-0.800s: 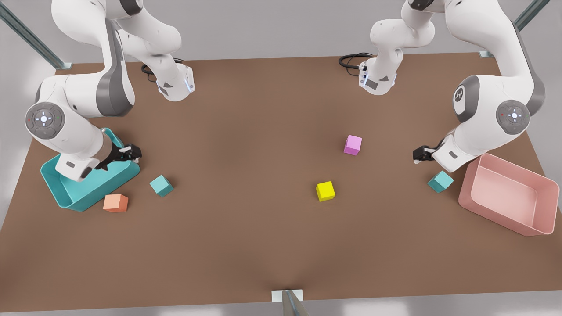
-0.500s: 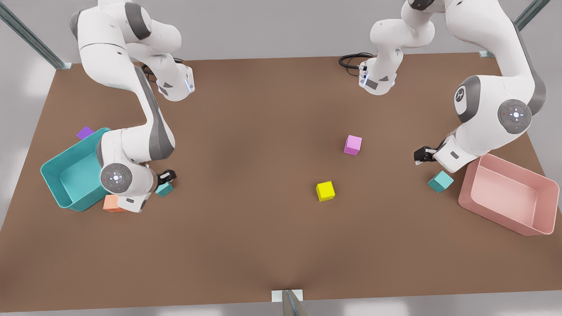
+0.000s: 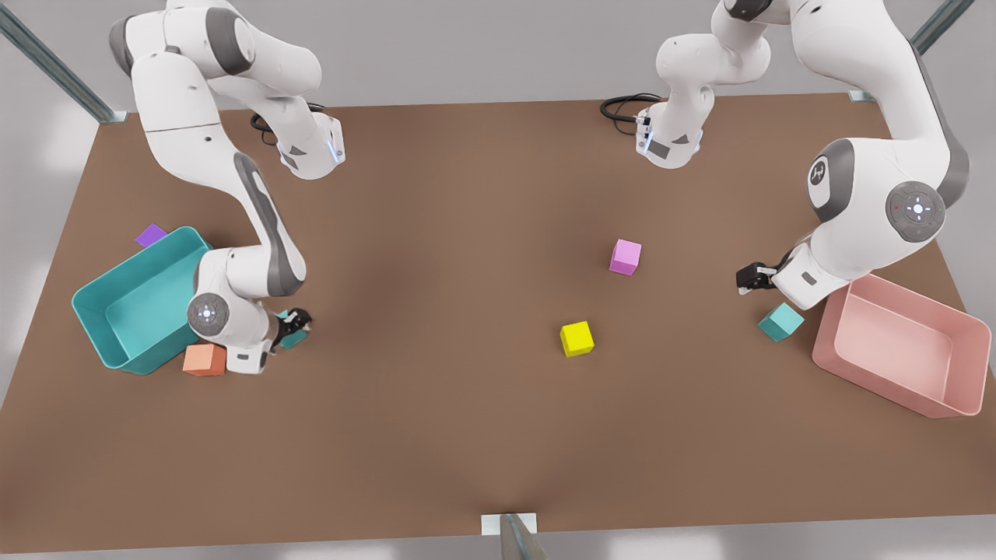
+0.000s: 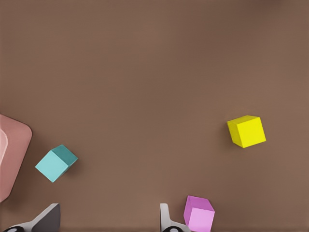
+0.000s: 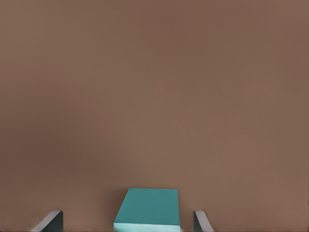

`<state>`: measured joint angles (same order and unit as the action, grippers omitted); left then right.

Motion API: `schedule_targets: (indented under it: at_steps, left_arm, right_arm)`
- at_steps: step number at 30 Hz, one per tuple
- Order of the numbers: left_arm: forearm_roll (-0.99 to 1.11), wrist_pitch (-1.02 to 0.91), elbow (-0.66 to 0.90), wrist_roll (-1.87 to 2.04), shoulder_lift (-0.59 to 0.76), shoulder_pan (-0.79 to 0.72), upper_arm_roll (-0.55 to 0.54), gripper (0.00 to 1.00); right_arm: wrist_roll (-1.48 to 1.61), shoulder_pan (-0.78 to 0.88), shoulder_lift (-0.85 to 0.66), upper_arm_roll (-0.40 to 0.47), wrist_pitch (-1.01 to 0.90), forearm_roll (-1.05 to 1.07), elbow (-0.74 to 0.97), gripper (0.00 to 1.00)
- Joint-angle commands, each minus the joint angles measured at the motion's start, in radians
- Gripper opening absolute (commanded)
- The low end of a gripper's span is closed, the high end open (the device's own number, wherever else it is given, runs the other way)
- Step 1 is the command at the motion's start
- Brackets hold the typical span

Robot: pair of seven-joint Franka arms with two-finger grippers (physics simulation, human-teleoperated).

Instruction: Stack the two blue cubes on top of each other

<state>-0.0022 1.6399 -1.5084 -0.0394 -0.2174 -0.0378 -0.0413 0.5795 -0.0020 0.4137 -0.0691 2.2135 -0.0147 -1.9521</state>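
Brown surface (image 3: 467, 435): right end effector (image 3: 298, 321) released, straddling one blue cube (image 5: 147, 209); left end effector (image 3: 747, 276) released, near other blue cube (image 3: 780, 322).

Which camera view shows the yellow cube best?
The left wrist view: the yellow cube appears large and unobstructed on the bare table. The front view shows it whole but small, near the middle.

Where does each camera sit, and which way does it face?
Front view: above the table, looking down; both arms show.
Left wrist view: on the left gripper, facing a blue cube; open fingertips show.
Right wrist view: on the right gripper, facing the other blue cube between open fingertips.
Front and left wrist share the yellow cube.
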Motion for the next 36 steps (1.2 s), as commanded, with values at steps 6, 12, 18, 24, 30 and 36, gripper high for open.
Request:
schedule_targets:
  at_steps: [6,12,18,24,30,36]
  left_arm:
    - [0.001,-0.002,0.0,-0.002,-0.002,0.001,0.0,1.0]
    - [0.001,-0.002,0.0,-0.002,-0.002,0.007,0.0,1.0]
    - [0.001,-0.003,0.0,-0.002,-0.01,0.015,0.0,1.0]
    - [0.001,-0.003,0.0,-0.002,-0.01,0.015,0.0,1.0]
    - [0.001,-0.003,0.0,-0.002,-0.01,0.016,0.0,1.0]
    - [-0.001,-0.003,0.0,-0.002,-0.01,0.015,0.0,1.0]
  right_arm:
    - [0.391,-0.061,-0.019,-0.002,0.071,0.007,-0.067,1.0]
    - [0.41,-0.078,-0.033,-0.003,0.072,0.027,-0.094,1.0]
    - [0.408,-0.076,-0.033,-0.002,0.064,0.131,-0.134,1.0]
    - [0.41,-0.075,-0.018,-0.002,0.078,0.131,-0.126,1.0]
    - [0.411,-0.076,-0.009,0.002,0.092,0.131,-0.128,1.0]
    - [0.413,-0.078,0.023,0.003,0.126,0.124,-0.131,1.0]
